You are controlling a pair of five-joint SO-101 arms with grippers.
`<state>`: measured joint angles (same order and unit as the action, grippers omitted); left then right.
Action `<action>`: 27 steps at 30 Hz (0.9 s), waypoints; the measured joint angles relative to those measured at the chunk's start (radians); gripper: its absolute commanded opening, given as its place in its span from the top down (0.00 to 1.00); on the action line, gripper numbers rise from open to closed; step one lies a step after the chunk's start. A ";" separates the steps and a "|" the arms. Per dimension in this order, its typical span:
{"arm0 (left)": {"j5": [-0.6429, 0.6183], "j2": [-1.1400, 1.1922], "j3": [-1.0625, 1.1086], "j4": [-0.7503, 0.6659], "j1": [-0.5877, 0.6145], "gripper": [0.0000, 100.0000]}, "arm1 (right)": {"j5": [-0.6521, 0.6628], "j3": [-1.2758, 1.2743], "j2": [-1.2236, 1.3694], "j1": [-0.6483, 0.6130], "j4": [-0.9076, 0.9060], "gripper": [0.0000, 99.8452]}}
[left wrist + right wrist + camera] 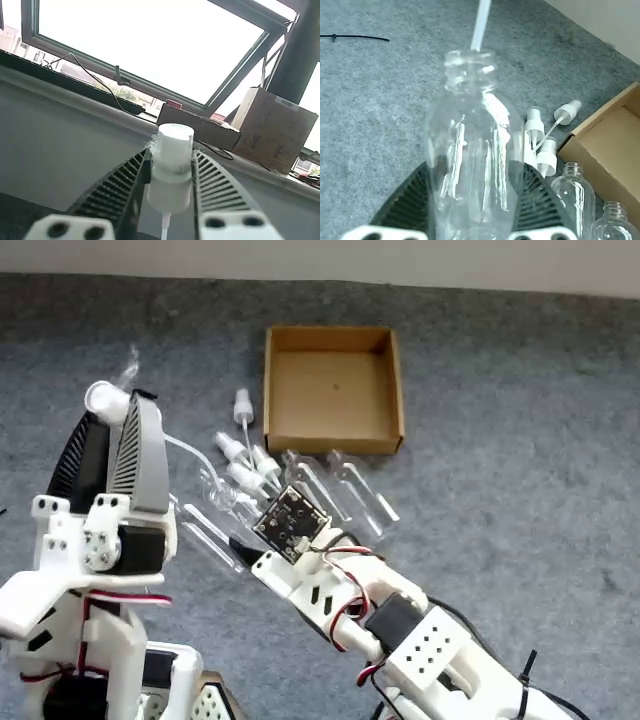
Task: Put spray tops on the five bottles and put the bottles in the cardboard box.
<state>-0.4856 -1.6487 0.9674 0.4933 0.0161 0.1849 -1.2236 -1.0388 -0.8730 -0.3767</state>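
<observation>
My left gripper point(171, 156) is shut on a white spray top point(171, 167), held up off the carpet at the left point(103, 400). Its thin dip tube point(190, 455) runs down toward a clear bottle point(472, 155). My right gripper point(474, 172) is shut on that bottle and holds it upright. The tube's tip point(481, 22) sits at the bottle's open neck. In the high view this bottle point(220, 495) is left of the right wrist. The cardboard box point(333, 388) stands open with nothing in it at the back.
Several loose spray tops point(242, 408) lie on the grey carpet left of the box, also near the box corner point(568, 111). Two capless bottles point(315, 485) point(362, 492) lie in front of the box.
</observation>
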 measured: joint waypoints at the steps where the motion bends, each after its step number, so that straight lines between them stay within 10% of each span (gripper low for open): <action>1: 0.000 0.000 0.011 -0.002 -0.003 0.99 | 0.000 0.000 0.000 0.000 0.000 1.00; 27: 0.000 0.002 0.203 0.180 -0.176 0.98 | -0.002 0.000 0.000 0.029 0.002 1.00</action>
<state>-0.4856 -1.6471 1.1699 0.6728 -0.1603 0.1834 -1.2236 -1.0388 -0.8439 -0.3751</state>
